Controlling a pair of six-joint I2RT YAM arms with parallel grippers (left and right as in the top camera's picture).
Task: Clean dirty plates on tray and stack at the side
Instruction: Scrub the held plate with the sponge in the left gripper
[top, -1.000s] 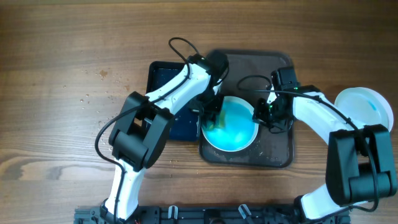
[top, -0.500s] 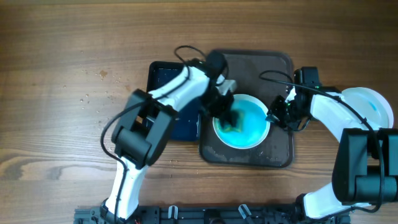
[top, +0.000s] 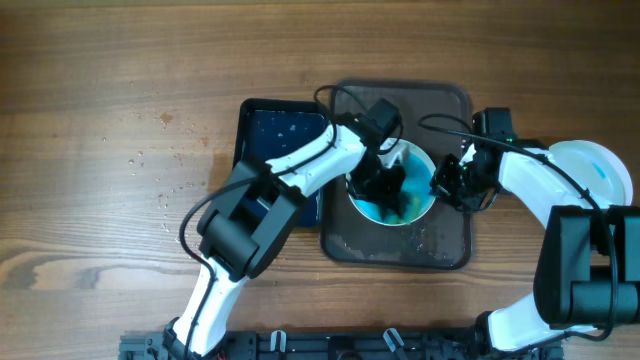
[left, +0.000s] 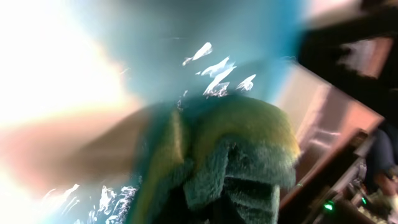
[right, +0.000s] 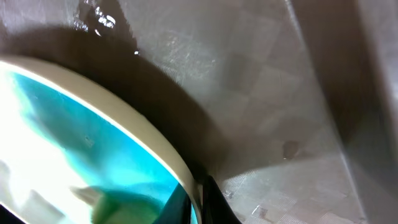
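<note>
Working from the left, the left gripper (top: 392, 190) was clenched on the green-and-yellow scouring sponge (left: 242, 143), holding it against the round turquoise plate with a white rim (top: 418, 172) — which sat on the dark brown plastic tray (top: 440, 245). The right gripper (top: 443, 185) appeared clamped on that plate's right rim. The stacking side — marked by a white-and-blue plate (top: 590, 170) — lay further right, nearer the right arm.
</note>
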